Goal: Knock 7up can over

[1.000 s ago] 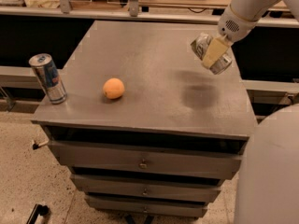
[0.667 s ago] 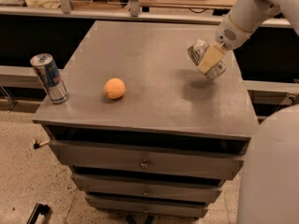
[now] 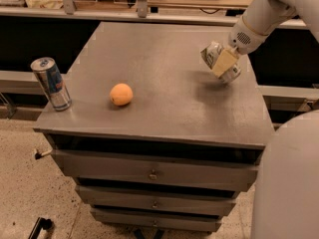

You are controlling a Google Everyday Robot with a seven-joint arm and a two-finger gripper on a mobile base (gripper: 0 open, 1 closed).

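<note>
The 7up can (image 3: 212, 55), white and green with a silver end, is tilted on its side in my gripper (image 3: 223, 63) at the right side of the grey cabinet top (image 3: 154, 54). The gripper is opening around the can, and a beige finger pad (image 3: 225, 61) lies across its side. The can hangs just above the surface, with its shadow right beneath it. My white arm reaches in from the upper right.
A tall slim blue-and-silver can (image 3: 51, 83) stands upright at the left front corner. An orange (image 3: 121, 94) lies left of centre. Drawers (image 3: 152, 173) are below the top. A shelf runs behind, and my white body fills the lower right.
My gripper has moved down and slightly left with the 7up can, bringing it closer to the cabinet top. The orange and the blue can have not moved.
</note>
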